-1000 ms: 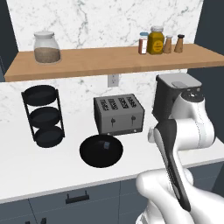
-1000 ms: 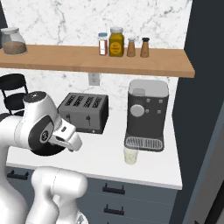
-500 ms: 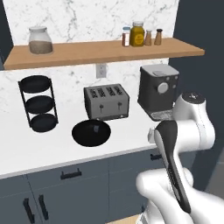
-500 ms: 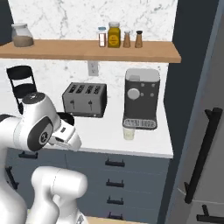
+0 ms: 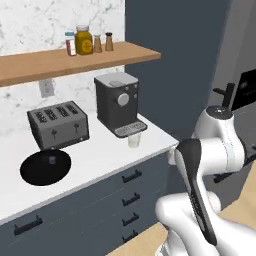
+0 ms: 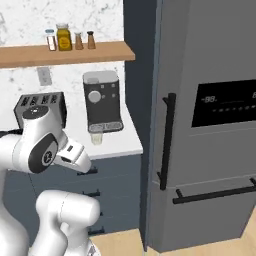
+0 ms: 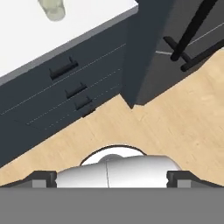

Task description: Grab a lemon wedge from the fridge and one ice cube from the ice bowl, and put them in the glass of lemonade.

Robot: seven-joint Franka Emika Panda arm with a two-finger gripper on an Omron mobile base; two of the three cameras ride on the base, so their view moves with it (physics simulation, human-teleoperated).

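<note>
The fridge (image 6: 210,150) stands shut at the right, with a black display panel (image 6: 225,102) and long black bar handles (image 6: 166,142); the lemon wedge is hidden. On the white counter, the glass of lemonade (image 5: 133,141) stands in front of the coffee machine (image 5: 117,102), also visible as the glass (image 7: 53,8) at the top of the hand view. The black ice bowl (image 5: 37,170) lies left of it, with a tiny pale ice cube (image 5: 51,159) inside. My gripper (image 7: 111,178) is open and holds nothing, pointing down at the wood floor in front of the drawers, apart from everything.
A toaster (image 5: 57,130) sits behind the bowl. A wooden shelf (image 5: 75,60) above carries spice jars. Dark drawer fronts (image 7: 65,74) run under the counter. A dark tall panel (image 6: 142,75) separates counter and fridge. My arm (image 6: 45,145) is folded close to the base.
The whole picture has shifted: the base has moved right, so the rack has left view and the fridge has come in. The gripper has stayed open.
</note>
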